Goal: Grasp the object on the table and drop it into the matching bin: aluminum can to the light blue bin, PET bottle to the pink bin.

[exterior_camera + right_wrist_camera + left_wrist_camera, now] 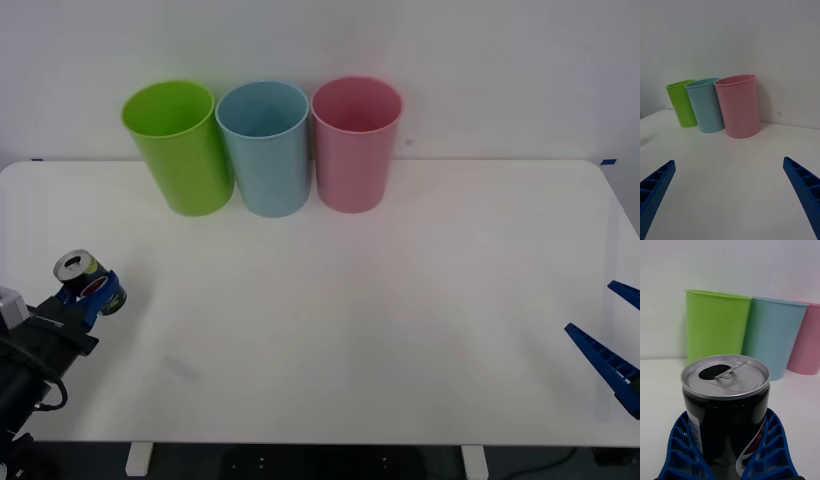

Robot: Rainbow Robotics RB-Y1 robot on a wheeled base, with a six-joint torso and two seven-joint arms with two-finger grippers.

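My left gripper (92,295) is closed around the can (88,281), near the left edge of the table (350,330) and well away from the three bins at the back. In my left wrist view the can (726,405) stands upright between my two blue fingers (681,446), which press on its dark sides, one on each side. Its silver top faces up, the opening is already pierced and the pull tab is lifted a little. A part of the red, white and blue label shows low on the side, close to one finger. In the front view the can leans a little away from the green bin (180,148), and I cannot tell if its base touches the table or is raised above it.

From the can, the green bin is the nearest of the three. The blue bin (264,148) stands just beside it, on the side away from the can, and the pink bin (355,143) comes after the blue bin, the farthest from the can. All three stand upright in one row against the white wall, very close together; I cannot tell if their rims touch.

My right gripper (612,335) waits near the right edge of the table, well apart from the can, with its fingers (805,191) spread wide and nothing between them. It points toward the pink bin (739,107).
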